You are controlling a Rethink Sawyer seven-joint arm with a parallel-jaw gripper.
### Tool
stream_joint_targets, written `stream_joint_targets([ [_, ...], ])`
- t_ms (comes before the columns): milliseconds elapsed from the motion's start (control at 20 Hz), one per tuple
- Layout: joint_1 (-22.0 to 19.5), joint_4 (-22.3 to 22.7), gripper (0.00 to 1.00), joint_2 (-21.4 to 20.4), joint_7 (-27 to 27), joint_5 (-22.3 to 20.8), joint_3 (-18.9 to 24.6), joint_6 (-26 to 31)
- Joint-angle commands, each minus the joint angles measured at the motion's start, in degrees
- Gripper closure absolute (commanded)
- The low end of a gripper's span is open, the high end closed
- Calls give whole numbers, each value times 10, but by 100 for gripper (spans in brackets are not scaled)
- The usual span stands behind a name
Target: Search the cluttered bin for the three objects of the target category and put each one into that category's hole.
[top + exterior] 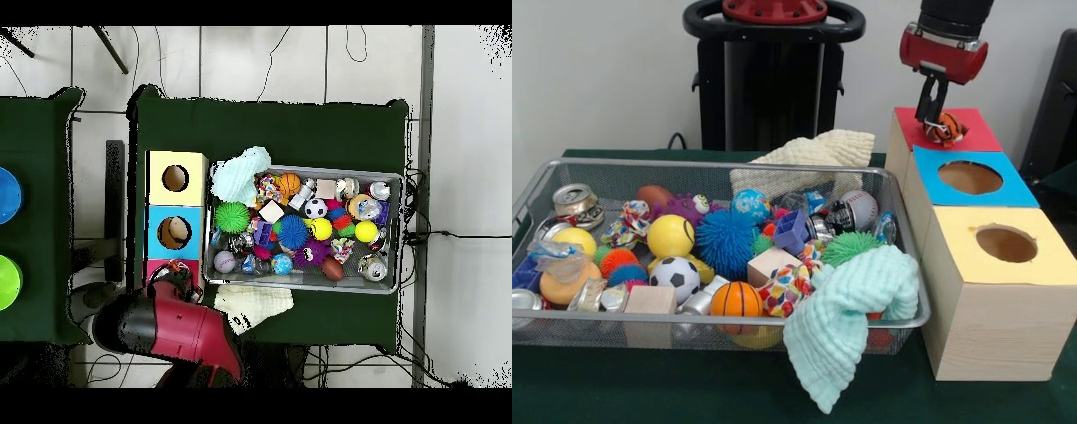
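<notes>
One orange-and-white toy [945, 129] clenched in the fingers [930, 112] over the red-topped box [971, 131], cluttered bin [897, 200] alongside.

Wire-mesh metal bin [900, 322], pale grained wood box [993, 331], crinkled mint cloth [852, 322]

At the upper right of the front view, a red and black arm [945, 40] ends in a black gripper [934, 113] holding an orange, white and black knotted toy [945, 129]. Below it sit three box tops — red [971, 131], blue [1006, 190], yellow [1050, 252]. A mint cloth [852, 314] drapes the silver mesh bin [538, 190]; inside lie a blue spiky ball [724, 243] and a black-and-white soccer ball [674, 276].
</notes>
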Motion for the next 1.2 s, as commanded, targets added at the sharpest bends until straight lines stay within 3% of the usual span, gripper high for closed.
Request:
stream_joint_targets([
  [50,-34,20,100,6,82,8,71,-32],
  [500,-72,43,100,-1,81,13,129,-51],
  [1100,-38,41,100,-17,107,11,101,-22],
  [1150,-31,41,0,-17,110,11,95,-21],
  [1200,-25,39,0,-16,114,12,88,-15],
])
